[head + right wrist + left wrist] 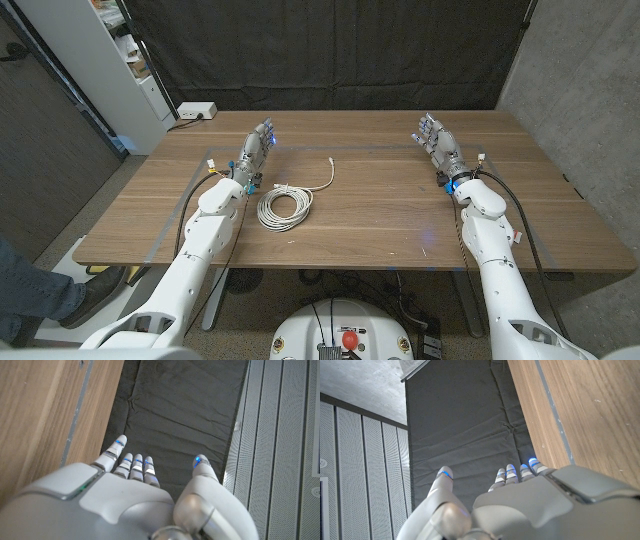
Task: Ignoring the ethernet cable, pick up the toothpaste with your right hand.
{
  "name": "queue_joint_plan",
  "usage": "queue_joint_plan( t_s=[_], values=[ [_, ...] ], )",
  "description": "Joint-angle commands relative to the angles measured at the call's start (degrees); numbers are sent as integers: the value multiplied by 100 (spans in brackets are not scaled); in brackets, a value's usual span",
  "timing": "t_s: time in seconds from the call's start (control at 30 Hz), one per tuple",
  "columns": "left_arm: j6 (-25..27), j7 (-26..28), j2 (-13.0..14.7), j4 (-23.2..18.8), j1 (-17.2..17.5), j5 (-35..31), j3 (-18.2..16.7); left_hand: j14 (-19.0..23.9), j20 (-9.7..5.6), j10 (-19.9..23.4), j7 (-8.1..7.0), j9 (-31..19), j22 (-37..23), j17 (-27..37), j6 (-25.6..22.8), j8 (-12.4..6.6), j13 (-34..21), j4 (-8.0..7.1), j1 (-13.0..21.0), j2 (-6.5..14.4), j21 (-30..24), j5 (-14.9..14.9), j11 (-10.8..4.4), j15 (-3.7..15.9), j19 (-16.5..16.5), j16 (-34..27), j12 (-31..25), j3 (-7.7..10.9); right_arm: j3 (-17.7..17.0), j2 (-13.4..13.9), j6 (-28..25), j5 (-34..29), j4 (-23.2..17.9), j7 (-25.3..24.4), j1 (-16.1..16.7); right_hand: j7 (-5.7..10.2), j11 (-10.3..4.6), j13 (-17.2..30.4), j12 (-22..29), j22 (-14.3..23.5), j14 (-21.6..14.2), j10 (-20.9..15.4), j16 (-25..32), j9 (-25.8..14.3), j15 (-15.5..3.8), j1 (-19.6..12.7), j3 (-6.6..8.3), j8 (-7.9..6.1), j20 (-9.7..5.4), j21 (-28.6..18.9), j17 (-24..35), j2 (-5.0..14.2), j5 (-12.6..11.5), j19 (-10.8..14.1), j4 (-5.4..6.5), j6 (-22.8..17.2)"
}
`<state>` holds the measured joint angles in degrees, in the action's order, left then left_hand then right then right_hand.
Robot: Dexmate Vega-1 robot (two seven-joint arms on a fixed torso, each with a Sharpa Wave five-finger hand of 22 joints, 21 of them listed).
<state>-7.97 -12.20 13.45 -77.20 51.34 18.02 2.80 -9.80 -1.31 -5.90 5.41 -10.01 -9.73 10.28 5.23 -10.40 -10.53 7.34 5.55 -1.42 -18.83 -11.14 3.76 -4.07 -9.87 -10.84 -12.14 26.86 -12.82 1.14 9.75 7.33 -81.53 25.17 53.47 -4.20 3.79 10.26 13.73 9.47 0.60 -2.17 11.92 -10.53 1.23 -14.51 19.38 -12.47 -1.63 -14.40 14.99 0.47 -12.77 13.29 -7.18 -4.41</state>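
A coiled white ethernet cable (286, 205) lies on the wooden table (380, 220) left of the middle, one end trailing toward the far side. I see no toothpaste on the table. My left hand (257, 148) hovers above the table's far left part, fingers apart and holding nothing; its palm (530, 505) fills the lower left wrist view. My right hand (437, 142) hovers above the far right part, fingers apart and holding nothing, well away from the cable. Its fingers reach toward the black curtain in the right wrist view.
A black curtain (340, 50) hangs behind the table. A white power strip (197, 111) sits at the far left corner beside a white shelf unit (110, 60). A person's leg and shoe (60, 295) are at the lower left edge.
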Motion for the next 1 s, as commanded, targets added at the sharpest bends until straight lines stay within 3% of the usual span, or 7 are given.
queue_joint_plan(
  t_s=[0.03,1.0],
  values=[
    [9,-34,-31,-26,47,1,-51,-20,13,-19,38,-17,-25,8,-10,-36,-21,4,51,15,15,-1,1,-15,-336,-27,-2,31,-151,-75,84,-35,-233,159,157,-3,31,29,-5,26,-49,-59,41,-16,30,-74,10,23,9,6,2,-5,-25,66,-37,0],
    [23,-35,40,-296,176,-16,-59,-18,41,-8,26,-18,-32,12,-22,-36,-23,11,67,32,95,9,-14,-15,-324,-17,6,18,-406,-105,135,56,-909,238,654,-29,26,35,-72,13,-279,-182,88,-20,58,-221,-18,59,60,-3,-103,-49,-2,448,-114,-32]
  ],
)
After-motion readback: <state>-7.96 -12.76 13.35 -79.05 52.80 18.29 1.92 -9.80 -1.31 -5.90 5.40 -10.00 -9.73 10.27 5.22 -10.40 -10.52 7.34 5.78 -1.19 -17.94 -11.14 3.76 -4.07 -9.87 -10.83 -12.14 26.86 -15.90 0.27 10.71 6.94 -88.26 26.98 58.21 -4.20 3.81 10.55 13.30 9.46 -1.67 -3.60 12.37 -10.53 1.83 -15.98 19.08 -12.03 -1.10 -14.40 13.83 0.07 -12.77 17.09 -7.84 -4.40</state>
